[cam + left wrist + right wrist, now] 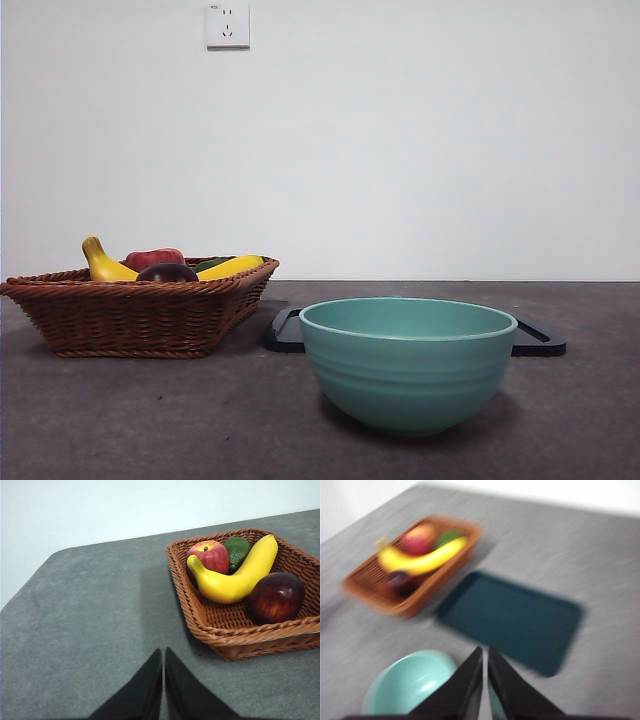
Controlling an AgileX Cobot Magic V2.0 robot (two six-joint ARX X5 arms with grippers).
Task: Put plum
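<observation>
- A woven wicker basket (140,310), brown and shallow with slanted ribbed walls, is seen at the left of the front view, set on a dull grey table (150,420) with a faintly mottled surface.
- The plum (276,597) is found inside the basket, at the right of the left wrist view; it is round, smooth and glossy, dark maroon with a soft highlight, and it rests against the basket's near wall and beside the banana's thick end.
- In the front view only the plum's dark dome is seen above the wicker rim, between the banana's stem and its yellow body.
- A curved yellow banana (235,577) with a waxy sheen is laid diagonally across the basket; a red apple (209,556) with a yellow-tinged top and a bumpy green fruit (237,550) are tucked behind it.
- A round teal bowl (408,362), smooth and matt with faint horizontal ridges, is placed at the lower centre of the front view.
- A flat dark rectangular tray (512,619) with rounded corners and a low rim is seen behind the bowl.
- The left gripper (163,660) is held above bare table at the bottom centre of its view, jaws pressed together with nothing between them.
- The right gripper (485,657) is held high over the bowl's edge in a blurred view, jaws likewise closed and empty.
</observation>
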